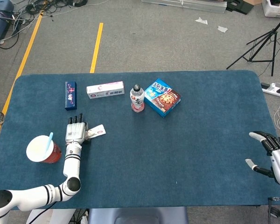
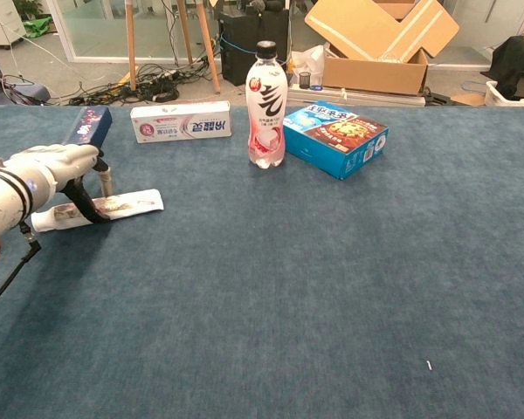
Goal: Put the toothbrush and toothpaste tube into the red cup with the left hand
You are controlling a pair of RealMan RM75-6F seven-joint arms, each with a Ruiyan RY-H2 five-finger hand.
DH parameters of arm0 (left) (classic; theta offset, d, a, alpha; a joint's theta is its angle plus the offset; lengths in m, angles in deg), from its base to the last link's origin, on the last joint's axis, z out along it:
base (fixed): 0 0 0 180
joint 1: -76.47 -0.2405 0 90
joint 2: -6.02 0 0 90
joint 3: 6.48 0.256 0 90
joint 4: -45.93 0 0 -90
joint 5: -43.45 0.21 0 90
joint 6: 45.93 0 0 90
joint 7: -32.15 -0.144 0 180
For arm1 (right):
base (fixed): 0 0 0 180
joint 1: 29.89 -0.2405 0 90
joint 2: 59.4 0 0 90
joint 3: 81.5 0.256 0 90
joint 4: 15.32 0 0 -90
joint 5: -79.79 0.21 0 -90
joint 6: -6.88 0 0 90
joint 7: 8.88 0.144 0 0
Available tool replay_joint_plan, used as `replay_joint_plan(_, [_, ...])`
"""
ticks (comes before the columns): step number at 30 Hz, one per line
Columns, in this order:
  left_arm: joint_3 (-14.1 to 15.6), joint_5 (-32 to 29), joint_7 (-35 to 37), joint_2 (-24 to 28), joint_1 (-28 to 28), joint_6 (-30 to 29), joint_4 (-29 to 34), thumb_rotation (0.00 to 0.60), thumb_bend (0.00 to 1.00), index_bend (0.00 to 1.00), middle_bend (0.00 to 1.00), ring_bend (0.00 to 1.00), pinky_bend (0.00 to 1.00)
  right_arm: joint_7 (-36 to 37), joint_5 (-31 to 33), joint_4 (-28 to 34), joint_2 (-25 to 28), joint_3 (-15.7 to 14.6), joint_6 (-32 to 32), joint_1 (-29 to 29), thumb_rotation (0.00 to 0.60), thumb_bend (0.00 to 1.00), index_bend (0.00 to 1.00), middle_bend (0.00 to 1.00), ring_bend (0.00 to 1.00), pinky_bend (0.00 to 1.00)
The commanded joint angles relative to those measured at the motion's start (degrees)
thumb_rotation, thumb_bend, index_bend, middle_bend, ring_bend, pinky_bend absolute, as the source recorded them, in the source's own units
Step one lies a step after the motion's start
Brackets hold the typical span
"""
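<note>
The left hand (image 1: 76, 130) is poised over the tube (image 2: 100, 208), which lies flat near the tabletop's left edge, just beyond the cup (image 1: 42, 150); its fingers are spread and reach down around the tube's near end, thumb by one side, but nothing is lifted — I judge it open, not yet gripping. To do this well, the thumb and fingers should close across the tube's width near the cap end, firmly enough that the flat, soft body does not slide, then lift and tip it upright before moving to the cup. The brush (image 1: 48, 140) already stands in the cup, so the tube must enter beside it. The right hand (image 1: 266, 151) idles, unclenched, at the right edge. In the chest view the hand hides part of the tube's middle — contact cannot be confirmed — and the cup is almost wholly cut off.
</note>
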Motion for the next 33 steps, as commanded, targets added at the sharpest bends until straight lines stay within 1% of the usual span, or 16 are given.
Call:
replay_joint_plan(1, [0.1, 0.1, 0.0, -0.2, 0.1, 0.1, -0.4, 0.6, 0.22, 0.4, 0.0, 0.0, 0.0, 0.0, 0.0, 0.0, 0.0, 0.0, 0.0, 0.0, 0.6, 0.12, 0.26, 0.24, 0.22, 0.6])
replay_joint_plan(4, [0.2, 0.4, 0.3, -0.6, 0.0, 0.0, -1.0, 0.6, 0.22, 0.41, 0.0, 0.0, 0.0, 0.1, 0.0, 0.0, 0.0, 0.0, 0.0, 0.0, 0.6, 0.12, 0.26, 0.24, 0.22, 0.6])
replay_joint_plan(12, [0.6, 1.9, 0.9, -1.3, -0.2, -0.5, -2.2, 0.6, 0.23, 0.59, 0.0, 0.0, 0.0, 0.1, 0.0, 0.0, 0.0, 0.0, -0.1, 0.0, 0.6, 0.12, 0.26, 0.24, 0.22, 0.6])
replay_joint_plan(14, [0.7, 2.2, 0.9, -1.3, -0.2, -0.6, -2.3, 0.6, 0.23, 0.62, 0.0, 0.0, 0.0, 0.1, 0.0, -0.1, 0.0, 0.0, -0.1, 0.0, 0.6, 0.12, 0.26, 0.24, 0.22, 0.6])
replay_joint_plan(20, [0.9, 3.3, 1.3, -1.2, -0.7, -0.9, -2.0, 0.6, 0.23, 0.65, 0.0, 0.0, 0.0, 0.1, 0.0, 0.0, 0.0, 0.0, -0.1, -0.1, 0.6, 0.12, 0.26, 0.24, 0.22, 0.59])
replay_joint_plan(25, [1.0, 4.4, 1.7, -0.7, -1.1, -1.5, -0.7, 0.6, 0.23, 0.67, 0.01, 0.0, 0.0, 0.1, 0.0, 0.0, 0.0, 0.0, -0.1, -0.1, 0.6, 0.12, 0.26, 0.24, 0.22, 0.6])
replay_joint_plan(33, [1.3, 9.2, 3.8, 1.9, -2.6, -5.1, 5.4, 0.6, 0.23, 0.68, 0.02, 0.0, 0.0, -0.1, -0.1, 0.0, -0.1, -0.1, -0.1, -0.1, 0.6, 0.12, 0.26, 0.24, 0.22, 0.6])
